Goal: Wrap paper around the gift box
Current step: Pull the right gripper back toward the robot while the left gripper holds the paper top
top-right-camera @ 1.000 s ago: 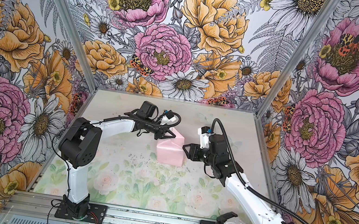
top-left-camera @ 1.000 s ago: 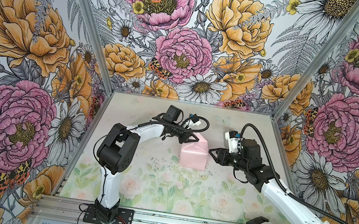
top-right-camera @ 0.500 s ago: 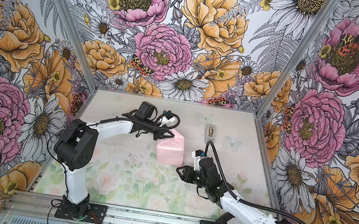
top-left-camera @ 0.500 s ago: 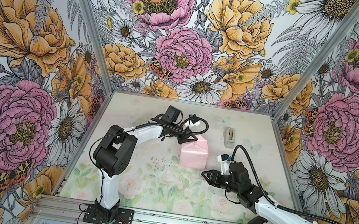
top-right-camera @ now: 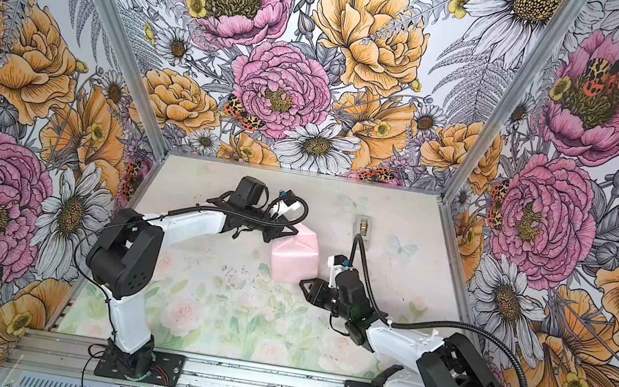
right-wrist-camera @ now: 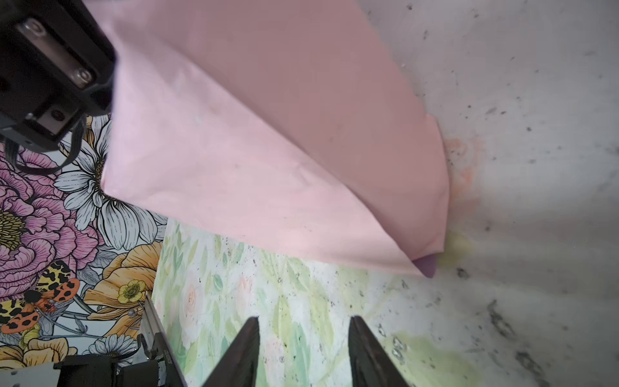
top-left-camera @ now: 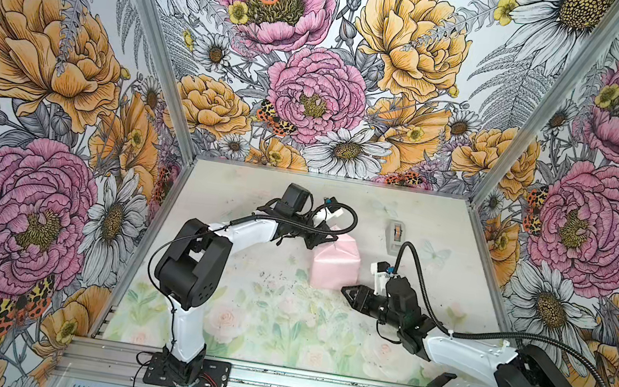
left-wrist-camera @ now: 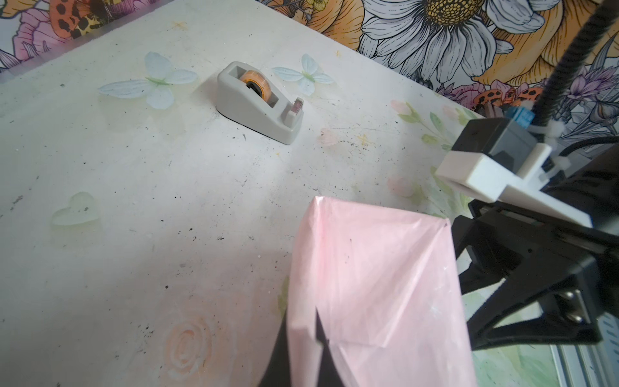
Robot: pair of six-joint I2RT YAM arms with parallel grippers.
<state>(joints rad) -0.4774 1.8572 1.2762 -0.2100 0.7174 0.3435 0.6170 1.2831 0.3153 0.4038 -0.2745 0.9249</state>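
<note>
R claw (top-left-camera: 347, 291), half-open & empty, sits just lower-right of the paper (top-left-camera: 334, 266) w/ tips aimed at it, while L claw (left-wrist-camera: 301, 355) pinches its upper edge.

Both top views hang high above the near edge, looking steeply down on the whole table (top-left-camera: 432, 231). My left wrist camera sits close over the paper (left-wrist-camera: 375, 274), facing right toward the tape dispenser (left-wrist-camera: 254, 100). My right wrist camera, low and close, faces left; both wrist views share the paper.
</note>
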